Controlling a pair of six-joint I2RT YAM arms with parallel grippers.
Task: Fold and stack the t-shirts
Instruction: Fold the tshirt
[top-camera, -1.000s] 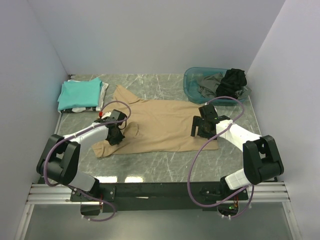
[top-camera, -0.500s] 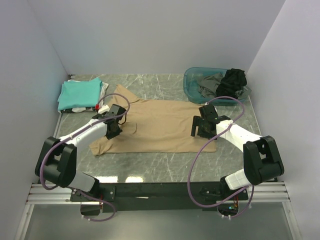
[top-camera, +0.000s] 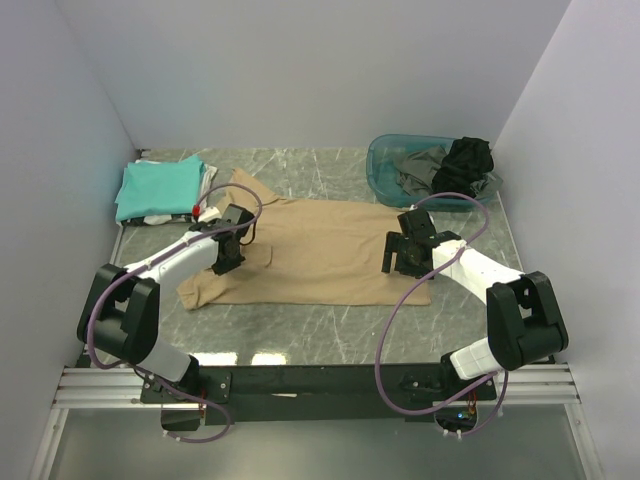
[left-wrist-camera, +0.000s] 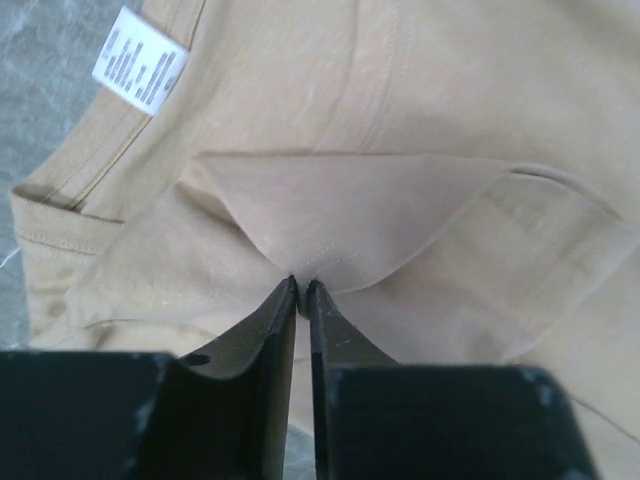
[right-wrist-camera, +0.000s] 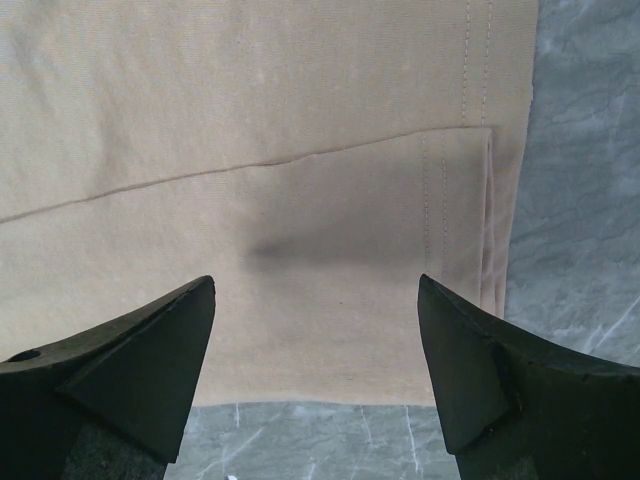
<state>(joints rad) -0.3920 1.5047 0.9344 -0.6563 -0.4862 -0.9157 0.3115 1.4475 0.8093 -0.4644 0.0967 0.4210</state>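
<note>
The tan t-shirt lies spread across the middle of the marbled green table. Its collar end points toward the left arm and its hem end toward the right arm. One sleeve reaches away at the far left and the other lies at the near left.

Beyond the shirt's hem end, at the far right, a translucent blue basin holds grey and black garments in a heap. Beyond the collar end, at the far left, a folded teal t-shirt sits on top of a white garment.

The right gripper is over the shirt's hem corner with its jaws spread wide and nothing between them. Whether it touches the cloth cannot be told.

The left gripper is at the shirt's collar end with its jaws pressed together on a pinched peak of tan cloth. The small white neck label lies just inside the collar, near that pinch.
</note>
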